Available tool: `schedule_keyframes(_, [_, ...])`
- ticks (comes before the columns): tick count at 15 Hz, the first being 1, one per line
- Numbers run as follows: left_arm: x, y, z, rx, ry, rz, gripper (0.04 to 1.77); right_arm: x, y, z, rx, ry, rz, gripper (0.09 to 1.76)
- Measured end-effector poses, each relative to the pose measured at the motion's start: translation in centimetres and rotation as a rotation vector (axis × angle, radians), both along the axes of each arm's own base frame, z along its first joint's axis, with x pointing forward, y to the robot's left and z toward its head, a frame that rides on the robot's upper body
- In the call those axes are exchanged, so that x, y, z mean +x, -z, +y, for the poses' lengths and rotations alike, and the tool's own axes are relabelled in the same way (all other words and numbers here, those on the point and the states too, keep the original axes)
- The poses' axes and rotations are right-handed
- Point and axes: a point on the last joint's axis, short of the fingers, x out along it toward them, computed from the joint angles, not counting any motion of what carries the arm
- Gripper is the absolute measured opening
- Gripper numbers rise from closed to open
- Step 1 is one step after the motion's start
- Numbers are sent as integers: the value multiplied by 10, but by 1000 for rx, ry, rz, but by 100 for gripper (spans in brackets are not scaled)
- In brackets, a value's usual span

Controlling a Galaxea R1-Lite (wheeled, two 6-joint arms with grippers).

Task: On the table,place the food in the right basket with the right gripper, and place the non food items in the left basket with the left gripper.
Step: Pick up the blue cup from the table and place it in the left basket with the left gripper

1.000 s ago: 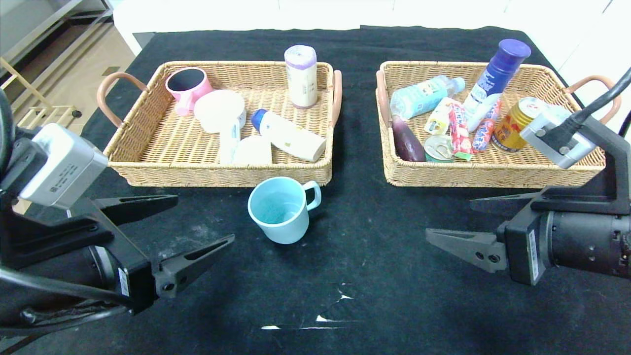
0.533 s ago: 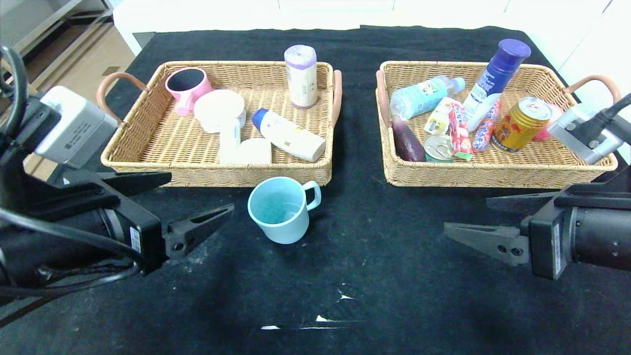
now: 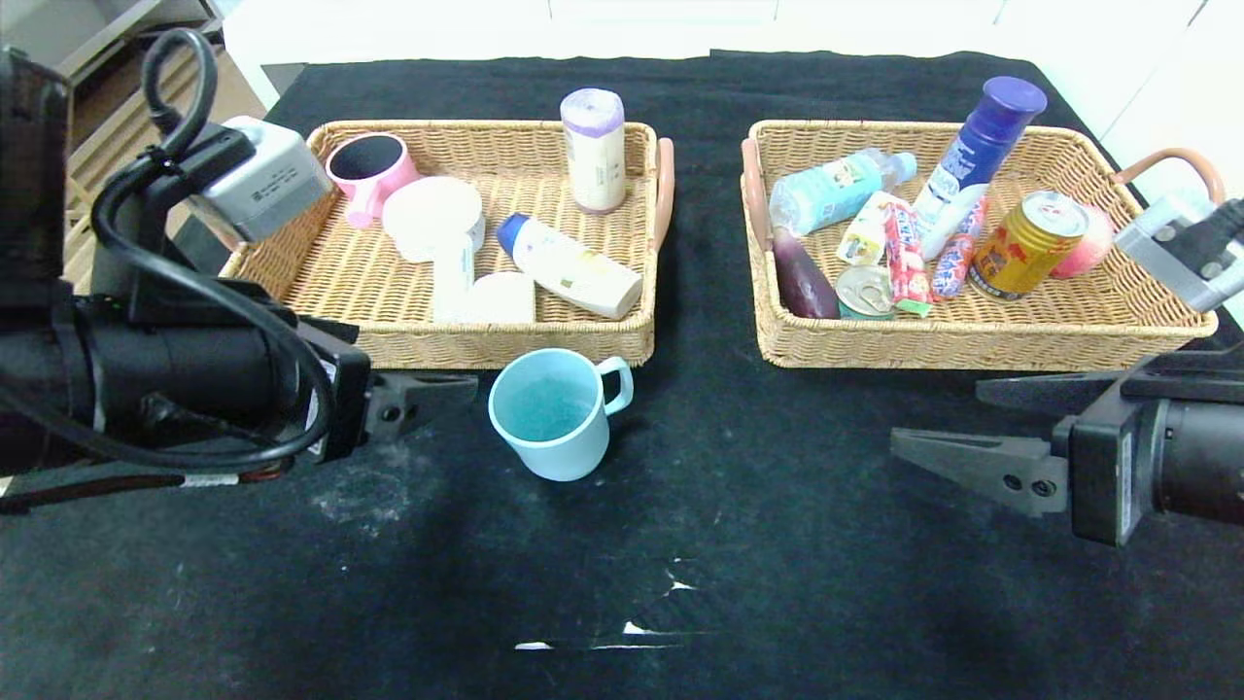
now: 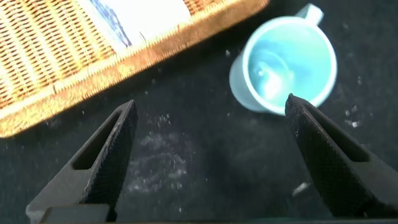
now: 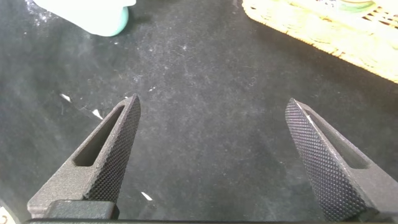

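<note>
Left gripper [image 4: 208, 121], jaws spread wide, sits just left of the mug [image 3: 554, 413]; best straddle its rim squarely, clamp, lift over the left basket [image 3: 292, 292]; right gripper [image 3: 957, 428] idle, spread.

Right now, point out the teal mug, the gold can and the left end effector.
teal mug [image 3: 550, 408], head view, inside of the cup.
gold can [image 3: 1025, 248], head view, side wall.
left end effector [image 4: 208, 127], left wrist view, midway between the open fingertips.
</note>
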Motion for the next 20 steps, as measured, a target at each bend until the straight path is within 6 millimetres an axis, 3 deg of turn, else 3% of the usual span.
schedule_keyframes(7, [41,13,-16,28,-7,60,172,0,1,1,-3,-4,2,170])
schedule_keyframes(17, [51,27,-24,45,23,111,172,-1,2,2,-5,-12,2,171])
schedule_keyframes(20, [52,28,-24,51,27,113,121,-1,2,2,-5,-12,2,171])
